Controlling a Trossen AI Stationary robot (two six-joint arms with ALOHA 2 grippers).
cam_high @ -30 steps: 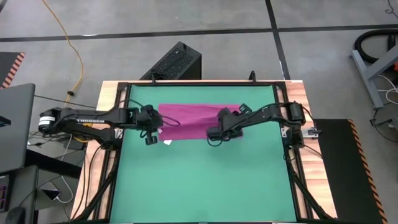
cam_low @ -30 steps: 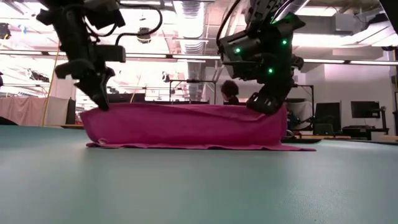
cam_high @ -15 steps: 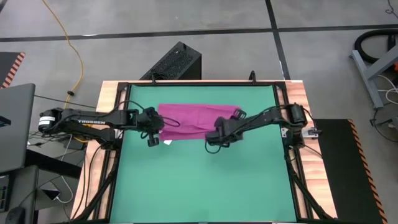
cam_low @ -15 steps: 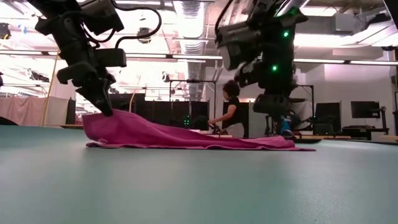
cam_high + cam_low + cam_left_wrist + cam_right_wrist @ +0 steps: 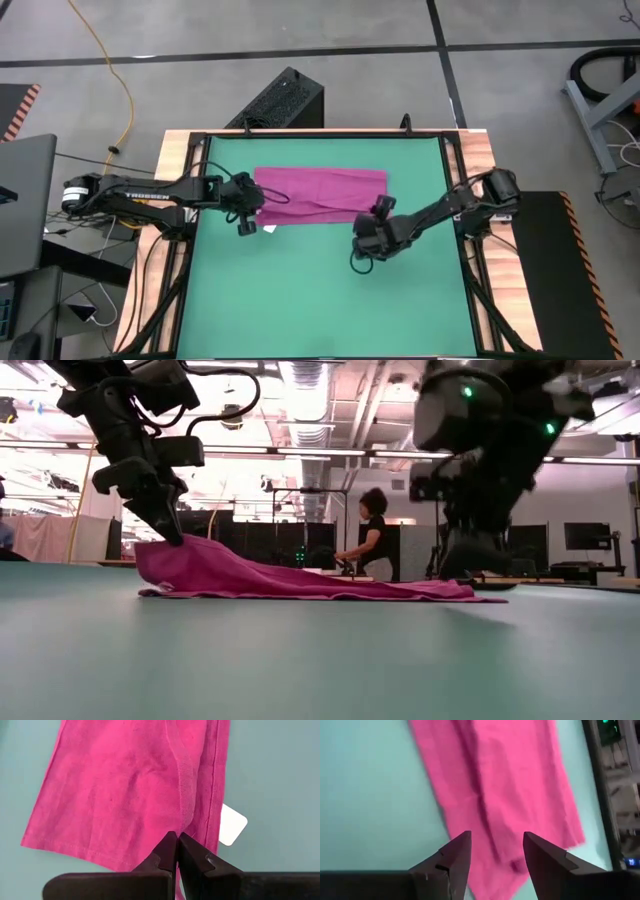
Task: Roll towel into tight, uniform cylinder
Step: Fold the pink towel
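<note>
- Right tool point(image 5: 362, 243) hangs over the bare green mat point(image 5: 320, 300), just off the near edge of the towel point(image 5: 320, 196) and toward the towel's right end; it touches neither cloth nor mat.
- In its own wrist view the right tool point(image 5: 492, 855) has its two fingers point(image 5: 451, 860) spread wide with nothing between them, and the towel point(image 5: 510, 800) lies beyond them on the mat point(image 5: 375, 795).
- From the low view the right tool point(image 5: 470, 555) sits above the towel's flat right end, and that end point(image 5: 440, 592) lies thin on the mat point(image 5: 320, 660).
- Left tool point(image 5: 243, 210) is at the towel's left end, on the near left corner.
- In the left wrist view the left tool point(image 5: 177, 847) has its fingers point(image 5: 165, 852) pressed together on a raised fold of the towel point(image 5: 135, 790), pinching it.
- A small white tag point(image 5: 231, 824) shows at the towel's edge, just beside that pinch, lying on the mat point(image 5: 275, 780).
- From the low view the left tool point(image 5: 165, 520) lifts the towel's left end into a low hump point(image 5: 190, 565); the cloth slopes down from there toward its right end.
- The towel lies spread, not rolled, on the far half of the mat, its long side running left to right across the worktop point(image 5: 178, 150).
- Beyond the towel, past the worktop, a person point(image 5: 368, 545) stands in the room with arms bent forward.
</note>
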